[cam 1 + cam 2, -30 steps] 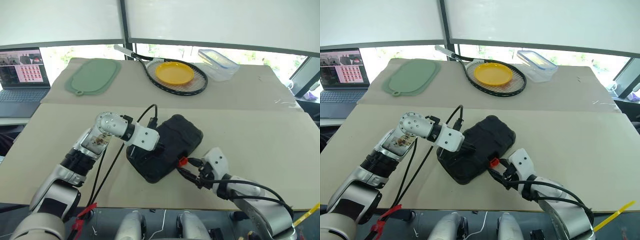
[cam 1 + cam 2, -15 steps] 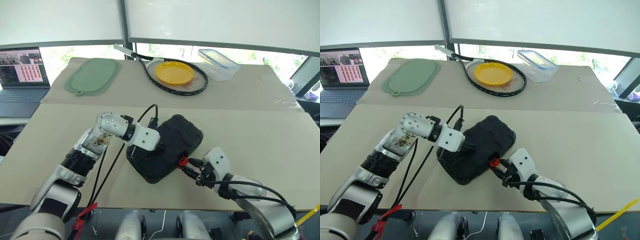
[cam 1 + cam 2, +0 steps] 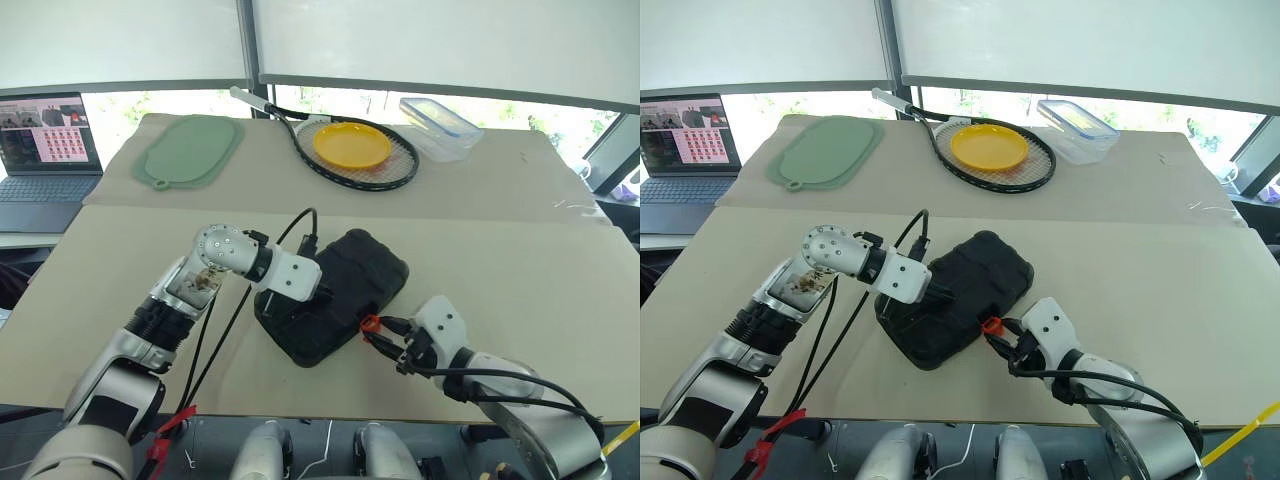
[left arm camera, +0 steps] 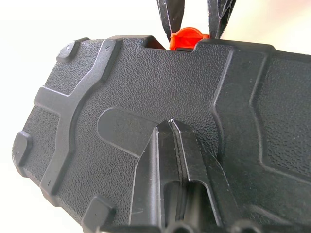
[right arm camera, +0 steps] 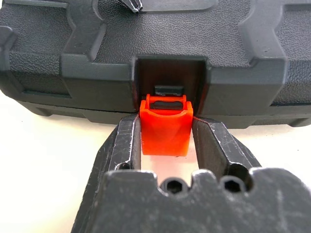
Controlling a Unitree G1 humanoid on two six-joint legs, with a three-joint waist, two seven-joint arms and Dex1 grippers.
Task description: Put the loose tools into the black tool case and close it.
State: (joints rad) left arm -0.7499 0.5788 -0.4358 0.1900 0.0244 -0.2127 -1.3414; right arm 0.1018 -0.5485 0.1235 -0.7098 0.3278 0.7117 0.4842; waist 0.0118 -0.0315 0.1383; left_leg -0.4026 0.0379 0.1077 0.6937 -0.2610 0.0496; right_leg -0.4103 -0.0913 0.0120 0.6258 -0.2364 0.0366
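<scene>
Now right end effector point(image 5: 165, 138) clamping orange latch point(image 5: 165, 127)

- You have a wide beige desk point(image 3: 520, 270) ahead of you; a straight seam runs across it from left to right, splitting a far strip from the near part.
- Beyond the far edge stands a row of windows point(image 3: 450, 45) with a dark upright frame post point(image 3: 247, 45); the upper panes are covered in white, and a low band shows bright daylight and green outside.
- At the far left, off the desk, an open laptop point(image 3: 42, 145) sits with its screen lit.
- Daylight falls evenly over the desk, with soft shadows.
</scene>
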